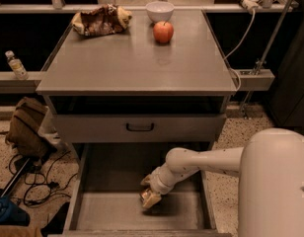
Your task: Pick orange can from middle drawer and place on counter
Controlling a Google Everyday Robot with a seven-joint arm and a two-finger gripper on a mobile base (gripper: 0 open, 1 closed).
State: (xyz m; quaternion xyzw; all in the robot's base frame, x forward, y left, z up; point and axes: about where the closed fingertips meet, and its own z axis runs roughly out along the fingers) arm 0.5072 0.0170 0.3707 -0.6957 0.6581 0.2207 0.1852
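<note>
Arm reaches down into the wide grey open middle drawer (110,212), with the gripper (150,194) low over the floor near its centre, at the small shiny orange-gold can (152,200). The can sits tilted against the gripper tip, presumably the grasp step, but whether the gripper has closed on it cannot be told. The broad flat grey counter (132,63) has bare room in front of the round red apple (163,32) for placing; no label or writing legible on the can.
</note>
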